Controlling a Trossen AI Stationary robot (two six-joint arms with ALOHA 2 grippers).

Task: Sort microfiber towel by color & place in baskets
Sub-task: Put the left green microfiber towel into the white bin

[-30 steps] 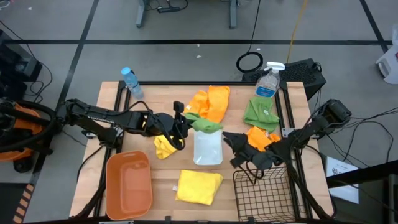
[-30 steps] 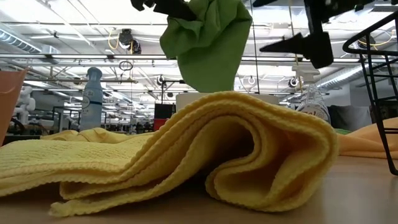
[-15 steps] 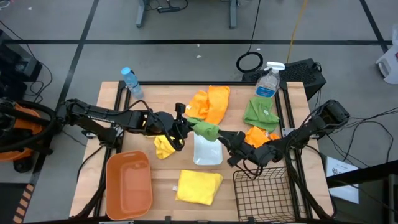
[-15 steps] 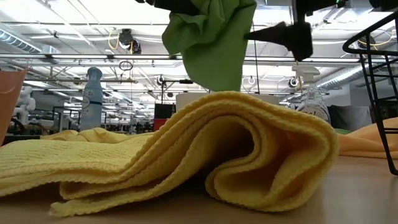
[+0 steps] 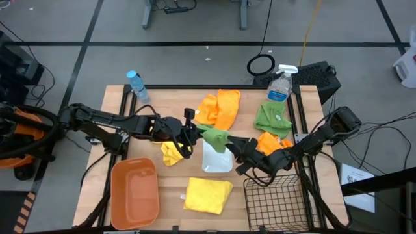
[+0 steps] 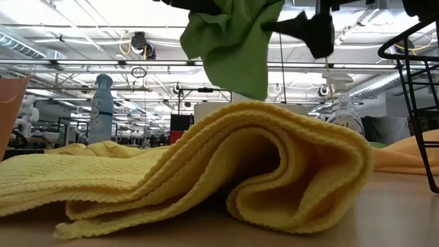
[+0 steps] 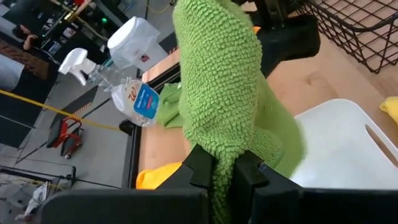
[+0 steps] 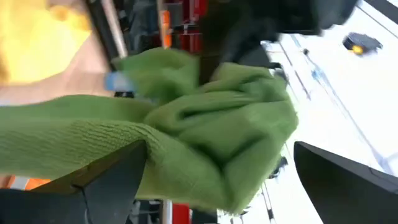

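Note:
My left gripper (image 5: 190,132) is over the table's middle, shut on a green microfiber towel (image 5: 214,136) that hangs above the white bin (image 5: 218,161). My right gripper (image 5: 235,151) is open, close by on the towel's right. In the right wrist view its fingers (image 8: 112,180) stand on either side of the green towel (image 8: 205,143). The orange tub (image 5: 135,192) sits at the near left and the black wire basket (image 5: 276,205) at the near right. Yellow towels (image 5: 208,195), orange towels (image 5: 220,107) and another green towel (image 5: 273,117) lie on the table. My left gripper pinches a bunched fold of the green towel (image 7: 225,177) between its two fingers, coming level from the table's left. The towel is lifted clear and hangs below the fingers (image 6: 233,48), over the white bin. I cannot tell whether my right gripper touches the towel.
A small yellow towel (image 5: 171,153) lies just under my left gripper. An orange towel (image 5: 270,143) lies beneath my right arm. A water bottle (image 5: 136,84) stands at the far left corner and a spray bottle (image 5: 281,84) at the far right.
My right gripper has moved toward the table's left and risen, closing in on the hanging green towel, its fingers still open. My left gripper has kept its hold, and the towel still hangs above the white bin.

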